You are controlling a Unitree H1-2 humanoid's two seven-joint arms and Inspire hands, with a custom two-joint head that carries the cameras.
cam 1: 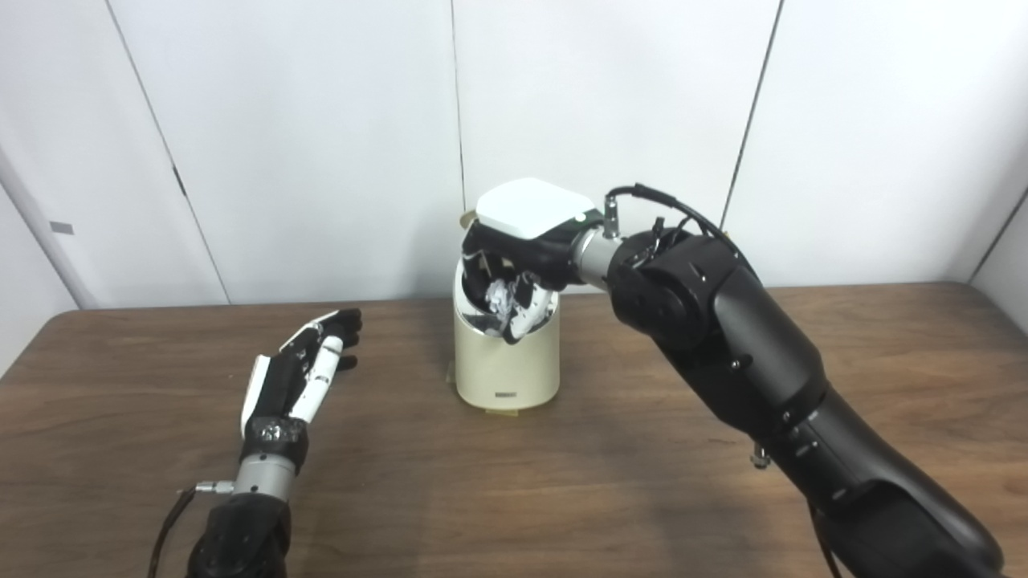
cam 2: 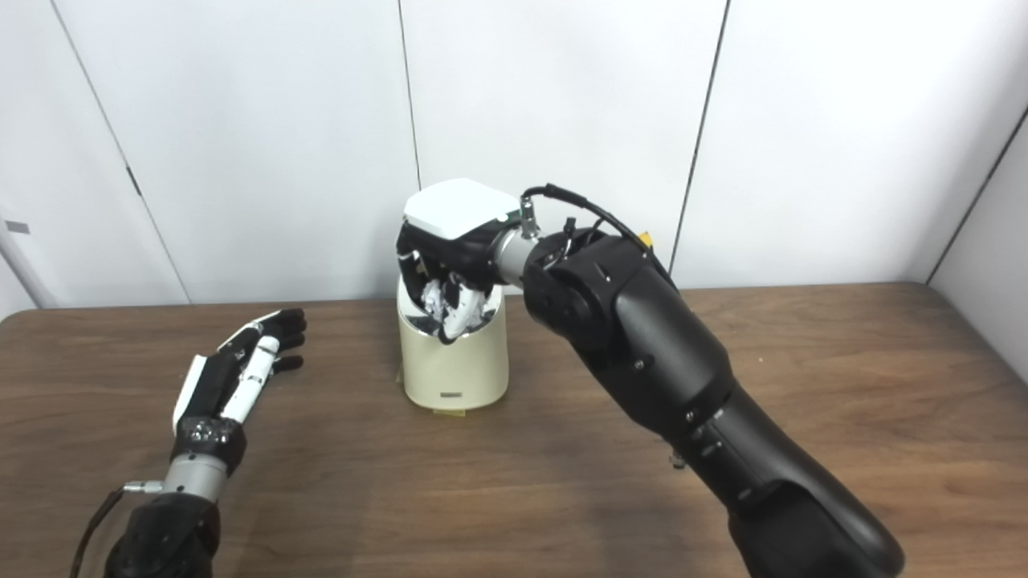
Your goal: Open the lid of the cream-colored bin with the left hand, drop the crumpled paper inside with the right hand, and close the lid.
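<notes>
I see one cream bin (cam 1: 506, 361) standing on the brown table (cam 1: 642, 482). My right hand (cam 1: 526, 249) hangs over the bin's open top, its fingers closed on one crumpled paper (cam 1: 499, 299). My left hand (cam 1: 301, 373) waits well apart on the left, fingers part open and holding nothing.

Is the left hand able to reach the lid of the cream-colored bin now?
Probably not yet: the right hand, shut on the crumpled paper, covers the cream-colored bin opening. The left hand is held part open above the table.
</notes>
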